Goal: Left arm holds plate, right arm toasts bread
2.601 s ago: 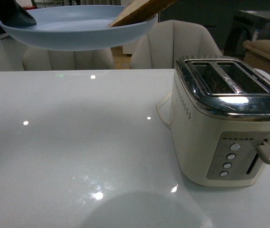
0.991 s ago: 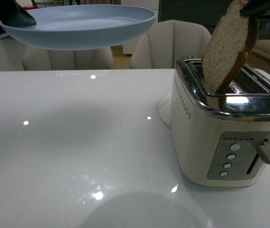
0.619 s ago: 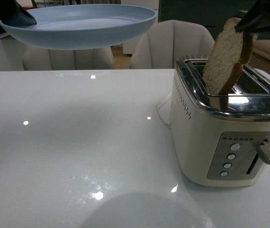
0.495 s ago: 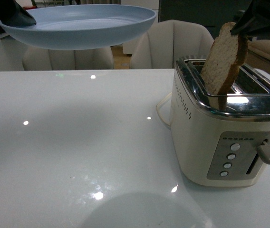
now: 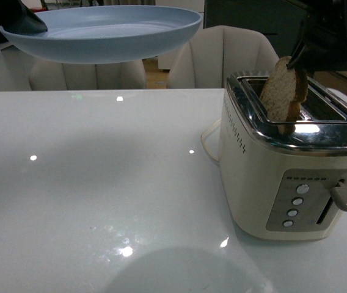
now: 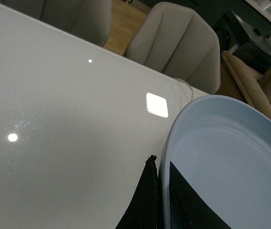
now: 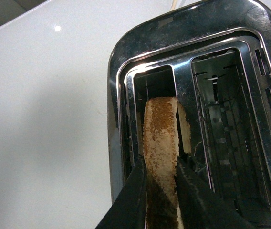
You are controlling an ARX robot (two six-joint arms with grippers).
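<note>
My left gripper is shut on the rim of the pale blue plate and holds it level, high above the table's far left. The plate is empty. My right gripper is shut on the bread, a half-slice with a tan crust. The bread stands tilted with its lower part inside the near slot of the cream toaster. Its top still sticks out above the chrome top. The right gripper shows dark above the toaster in the front view.
The toaster's second slot is empty. Its lever is up on the front panel. A white cord runs behind the toaster. The glossy white table spreads to the left. Pale chairs stand behind the table.
The bread has gone from the plate to the toaster. Over the last second my right gripper has come down and the bread has sunk deeper into the near slot. The plate has not moved.
</note>
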